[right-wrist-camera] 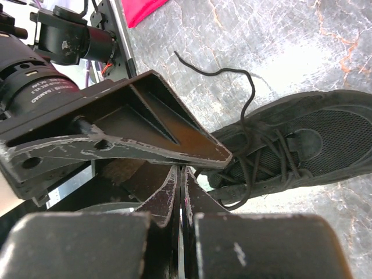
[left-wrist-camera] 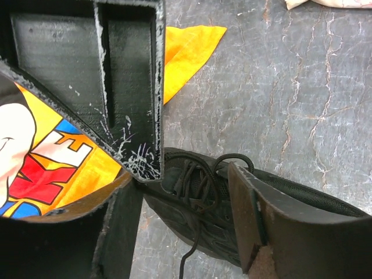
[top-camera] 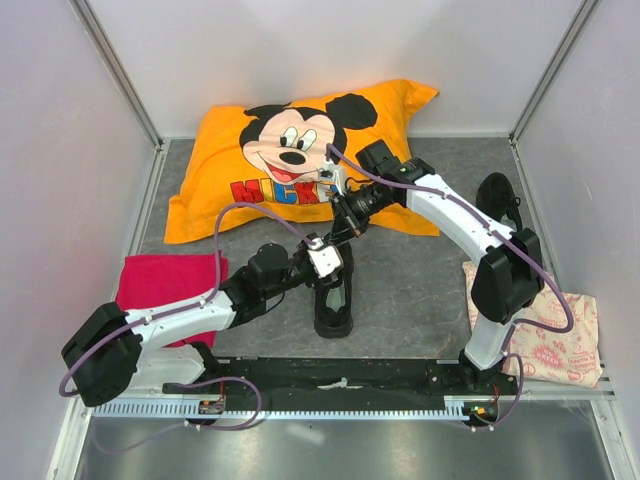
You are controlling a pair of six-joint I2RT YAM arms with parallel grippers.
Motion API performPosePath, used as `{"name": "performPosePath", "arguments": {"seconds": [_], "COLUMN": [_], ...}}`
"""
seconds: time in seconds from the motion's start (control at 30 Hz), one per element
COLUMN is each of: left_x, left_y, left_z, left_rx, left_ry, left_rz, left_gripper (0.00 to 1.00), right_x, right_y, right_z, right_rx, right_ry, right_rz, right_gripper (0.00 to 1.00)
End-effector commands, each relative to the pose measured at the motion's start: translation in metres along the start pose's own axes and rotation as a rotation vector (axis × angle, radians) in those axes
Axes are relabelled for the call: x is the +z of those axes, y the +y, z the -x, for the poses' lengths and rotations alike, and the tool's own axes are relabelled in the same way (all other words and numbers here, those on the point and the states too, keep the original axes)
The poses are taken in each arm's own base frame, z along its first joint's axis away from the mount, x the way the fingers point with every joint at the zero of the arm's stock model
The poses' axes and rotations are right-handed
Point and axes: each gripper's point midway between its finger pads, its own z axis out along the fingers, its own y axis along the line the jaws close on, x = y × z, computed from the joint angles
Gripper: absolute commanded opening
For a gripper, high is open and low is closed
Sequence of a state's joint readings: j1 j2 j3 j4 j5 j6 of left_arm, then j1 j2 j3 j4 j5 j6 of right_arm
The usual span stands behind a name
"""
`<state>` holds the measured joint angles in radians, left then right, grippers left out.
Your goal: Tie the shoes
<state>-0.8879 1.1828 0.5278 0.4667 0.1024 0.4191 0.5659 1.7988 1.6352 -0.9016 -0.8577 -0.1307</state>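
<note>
A: Sneaker [top-camera: 333, 300] is sitting centred on the worktop [top-camera: 420, 300], laces [left-wrist-camera: 195, 186] trailing loose. Pincers?
B: The left pincer [top-camera: 323, 258] is hovering wide over the laces; the right pincer [right-wrist-camera: 181, 174] is pressing shut alongside. Likely gathering laces; next needs one strand pinched.

Bright even overhead light, soft shadows, pale glare on table [right-wrist-camera: 290, 70], right pincer [right-wrist-camera: 180, 174] blurred nearest lens

Shoe [right-wrist-camera: 325, 133] — one end cut off by edge.
</note>
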Motion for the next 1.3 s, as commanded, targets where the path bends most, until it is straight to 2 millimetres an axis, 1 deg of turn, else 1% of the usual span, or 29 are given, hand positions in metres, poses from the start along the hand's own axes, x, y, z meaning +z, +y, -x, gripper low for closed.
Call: {"name": "performPosePath", "arguments": {"seconds": [0.0,0.07,0.1,0.17,0.2,0.27,0.3,0.37,0.4,0.43,0.47,0.5,0.57,0.6,0.63,0.67,0.77,0.83,0.93,1.03,1.13,1.27], "left_x": [0.001,-0.001,-0.002,-0.003,-0.003,-0.004,-0.004,-0.004,-0.005,-0.005,-0.006,-0.007,-0.009,-0.010,-0.010,-0.010,-0.011,-0.011,-0.010,-0.007,-0.005,-0.003], "left_y": [0.006,0.008,0.010,0.008,0.008,0.008,0.009,0.008,0.007,0.003,0.001,-0.003,-0.010,-0.014,-0.016,-0.017,-0.020,-0.023,-0.024,-0.024,-0.024,-0.024], "left_z": [0.011,0.009,0.010,0.010,0.011,0.012,0.013,0.012,0.012,0.012,0.011,0.008,0.006,0.002,0.003,0.003,0.000,-0.001,-0.001,-0.002,-0.003,-0.004], "left_rx": [-0.038,-0.034,-0.034,-0.042,-0.045,-0.050,-0.048,-0.041,-0.035,-0.031,-0.014,-0.005,0.021,0.027,0.033,0.043,0.064,0.074,0.095,0.104,0.107,0.116], "left_ry": [-0.019,-0.009,-0.011,-0.001,-0.004,-0.001,-0.003,-0.001,-0.001,-0.003,-0.001,0.009,0.013,0.032,0.029,0.033,0.038,0.038,0.037,0.040,0.043,0.048], "left_rz": [0.037,0.048,0.052,0.040,0.038,0.040,0.040,0.035,0.027,0.008,-0.007,-0.030,-0.072,-0.091,-0.111,-0.116,-0.139,-0.158,-0.171,-0.176,-0.179,-0.184], "left_gripper": [0.61,0.54,0.48,0.40,0.33,0.28,0.22,0.15,0.07,0.04,0.02,0.02,0.02,0.01,0.01,0.02,0.02,0.02,0.02,0.01,0.01,0.01], "right_x": [-0.008,-0.007,-0.007,-0.006,-0.006,-0.005,-0.005,-0.005,-0.005,-0.004,-0.005,-0.006,-0.012,-0.014,-0.020,-0.022,-0.024,-0.020,-0.014,-0.008,-0.004,0.001], "right_y": [0.016,0.015,0.016,0.015,0.015,0.015,0.015,0.016,0.016,0.015,0.014,0.013,0.008,0.006,-0.002,-0.006,-0.019,-0.025,-0.034,-0.039,-0.045,-0.049], "right_z": [0.009,0.006,0.004,0.002,0.002,0.000,0.000,-0.001,-0.001,-0.001,-0.001,-0.001,0.004,0.004,0.008,0.008,-0.005,-0.017,-0.029,-0.032,-0.037,-0.042], "right_rx": [-0.034,-0.031,-0.031,-0.025,-0.023,-0.017,-0.015,-0.013,-0.010,-0.012,-0.016,-0.015,-0.028,-0.029,-0.033,-0.062,-0.095,-0.107,-0.092,-0.091,-0.091,-0.074], "right_ry": [-0.051,-0.044,-0.043,-0.039,-0.038,-0.035,-0.035,-0.033,-0.032,-0.030,-0.030,-0.031,-0.045,-0.046,-0.059,-0.059,0.002,0.047,0.087,0.105,0.127,0.145], "right_rz": [0.027,0.024,0.024,0.028,0.028,0.028,0.033,0.036,0.039,0.038,0.034,0.028,0.013,0.005,-0.019,-0.030,-0.077,-0.076,-0.073,-0.074,-0.082,-0.070], "right_gripper": [0.00,0.00,0.00,0.00,0.00,0.00,0.00,0.00,0.00,0.00,0.02,0.13,0.27,0.34,0.36,0.37,0.38,0.37,0.37,0.40,0.46,0.47]}}
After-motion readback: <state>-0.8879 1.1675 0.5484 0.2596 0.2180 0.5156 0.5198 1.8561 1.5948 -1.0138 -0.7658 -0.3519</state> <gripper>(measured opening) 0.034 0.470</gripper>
